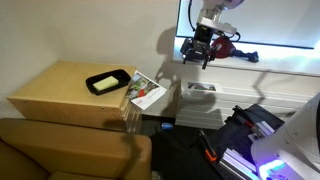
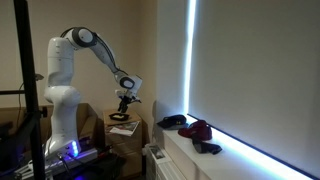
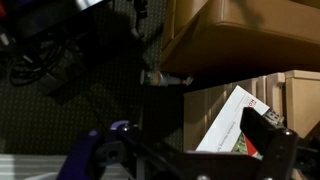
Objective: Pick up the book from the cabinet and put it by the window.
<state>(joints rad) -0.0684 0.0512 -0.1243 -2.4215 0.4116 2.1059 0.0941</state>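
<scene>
Book (image 1: 147, 92) rests on the cabinet (image 1: 60, 95), and your gripper (image 1: 198, 55) has nothing in it. The window (image 2: 250, 70) is the biggest thing you face, a wide, bright pale pane in a dark frame with a long white sill (image 1: 290, 62) beneath it. The cabinet is a low, light tan box with a broad flat top. A brown upholstered seat (image 1: 70, 150) stands right in front of it in an exterior view. Your white arm (image 2: 98, 55) reaches out from its base and bends down toward the cabinet's window-side end.

On the cabinet top you have a black tray (image 1: 107, 82) with yellow-green contents. Just beside it, toward the window, is the book: thin, white, printed with small red and green pictures. It lies at the corner of the top with one end jutting past the edge.

The gripper hangs in the air above the book, toward the window, and clear of it. In the wrist view the fingers (image 3: 275, 140) stand wide apart, and the book (image 3: 232, 125) shows between them, beside the cabinet (image 3: 240, 40). Some dark red and black items (image 2: 195, 128) lie on the sill, too small for you to identify.
</scene>
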